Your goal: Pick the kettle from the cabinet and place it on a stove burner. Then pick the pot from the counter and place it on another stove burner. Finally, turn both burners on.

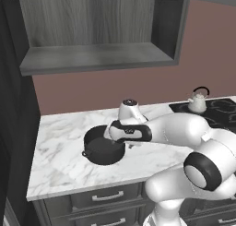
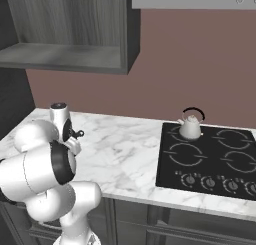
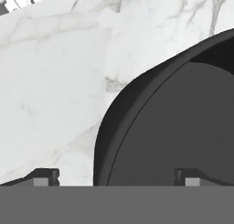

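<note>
Step 1 of the task is judged complete. The kettle (image 2: 190, 127) is seen upright on the rear left burner (image 2: 186, 131) of the stove (image 2: 207, 159), and the shelf of the cabinet (image 1: 99, 56) is bare.

Step 2 is in hand. The pot (image 1: 103, 146) is located on the table (image 1: 64, 151), well apart from the stove, with 1 loop handle (image 1: 85, 153) visible at its near left edge. The gripper (image 3: 116, 177) is positioned low over the pot rim (image 3: 112, 127). The jaws are shown fully open, with 1 fingertip (image 3: 45, 176) outside the wall over the marble and the other fingertip (image 3: 188, 177) over the pot interior, so the rim is straddled. No contact is shown, and nothing is held.

The following is judged to remain:
1. The jaws are to be closed on the rim.
2. The pot is to be carried to 1 of the 3 free burners.
3. 2 knobs (image 2: 207, 182) are to be turned to switch both burners on.
</note>
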